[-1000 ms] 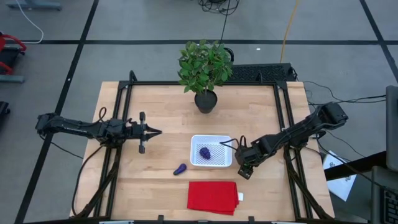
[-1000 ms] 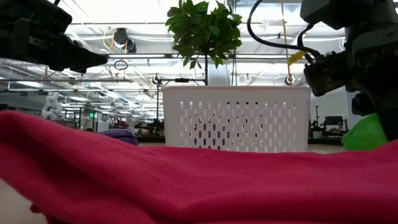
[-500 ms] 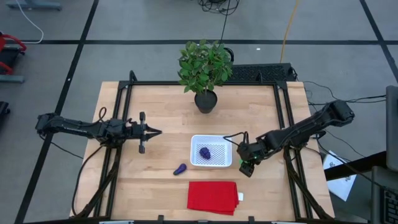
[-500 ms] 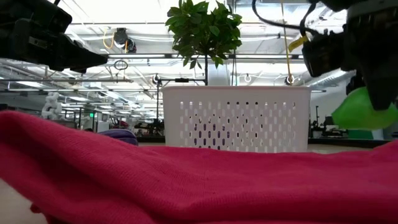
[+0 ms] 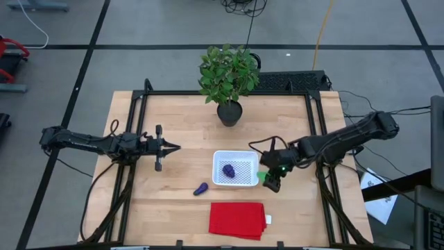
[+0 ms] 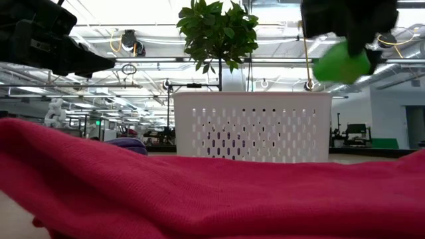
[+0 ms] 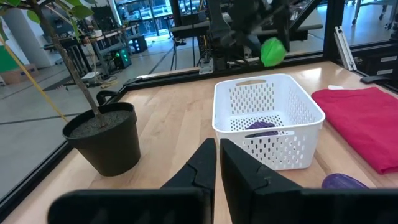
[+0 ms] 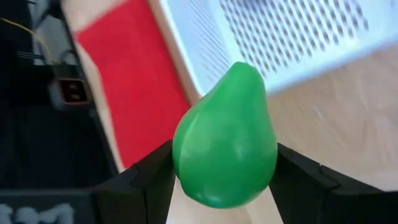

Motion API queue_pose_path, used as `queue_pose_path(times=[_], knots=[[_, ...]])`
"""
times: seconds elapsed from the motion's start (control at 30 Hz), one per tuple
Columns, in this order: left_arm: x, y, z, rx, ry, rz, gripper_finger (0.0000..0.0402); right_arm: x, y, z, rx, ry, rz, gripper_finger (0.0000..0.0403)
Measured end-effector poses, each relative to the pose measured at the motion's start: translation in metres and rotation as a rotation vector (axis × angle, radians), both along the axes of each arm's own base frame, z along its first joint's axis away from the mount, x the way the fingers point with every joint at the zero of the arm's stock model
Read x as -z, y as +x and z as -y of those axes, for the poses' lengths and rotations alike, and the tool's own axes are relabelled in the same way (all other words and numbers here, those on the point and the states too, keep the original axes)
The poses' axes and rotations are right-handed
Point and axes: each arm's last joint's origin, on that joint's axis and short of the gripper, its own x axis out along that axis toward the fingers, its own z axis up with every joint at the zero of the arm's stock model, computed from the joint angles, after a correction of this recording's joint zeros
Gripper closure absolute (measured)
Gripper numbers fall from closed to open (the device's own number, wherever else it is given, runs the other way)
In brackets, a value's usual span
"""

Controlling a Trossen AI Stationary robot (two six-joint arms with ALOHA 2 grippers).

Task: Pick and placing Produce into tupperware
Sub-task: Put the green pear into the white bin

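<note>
My right gripper (image 5: pixel 268 179) is shut on the bright green pear-shaped piece (image 8: pixel 225 158), in the air just off the right near corner of the white perforated basket (image 5: pixel 236 169). The low view shows the green piece (image 6: pixel 341 62) above the height of the basket's rim. The roundish purple piece (image 5: pixel 227 169) lies on the basket's floor. The elongated purple piece (image 5: pixel 201 188) lies on the table, left of and nearer than the basket. My left gripper (image 5: pixel 177 147) is shut and hovers left of the basket, touching nothing. My right gripper pinches the green piece across its wide lower body (image 8: pixel 186 168), one finger (image 8: pixel 146 177) on each side. The fingers come from the table's right, slanting down. The piece is lifted clear of the table, its narrow end pointing away from the wrist.
A flat red cloth (image 5: pixel 236 219) lies near the table's near edge, below the basket. A potted leafy plant (image 5: pixel 228 75) stands at the far side, its black pot (image 5: pixel 229 112) behind the basket. Bare wood lies between the left gripper and the basket.
My right gripper has risen from table height with the green piece held in it and moved left toward the basket's right side. The green piece, low beside the basket a second ago, is now lifted above the height of the rim.
</note>
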Motion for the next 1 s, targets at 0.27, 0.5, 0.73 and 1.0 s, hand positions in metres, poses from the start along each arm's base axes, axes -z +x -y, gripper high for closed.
queue_pose_path(times=[0.27,0.5,0.73,1.0], knots=[[0.0,0.0,0.0,0.0,0.0,0.0,0.0376,-0.041,0.006,0.008,-0.038,-0.039,0.026,0.0192],[0.0,0.0,0.0,0.0,0.0,0.001,0.0376,-0.067,0.002,0.019,-0.035,-0.067,-0.016,0.0192],[0.0,0.0,0.0,0.0,0.0,0.001,0.0376,-0.078,-0.001,0.022,-0.044,-0.081,-0.026,0.0192],[0.0,0.0,0.0,0.001,0.012,0.001,0.0376,-0.077,-0.003,0.024,-0.054,-0.09,-0.049,0.0192]])
